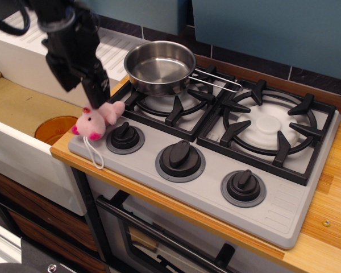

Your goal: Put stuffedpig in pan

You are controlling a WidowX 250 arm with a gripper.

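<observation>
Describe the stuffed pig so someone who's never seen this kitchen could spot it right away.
Find the grey stovetop with three black knobs along its front. At its left corner, beside the leftmost knob, lies the stuffedpig, under the black tool. It is the only soft pink thing there, with a white string loop.
</observation>
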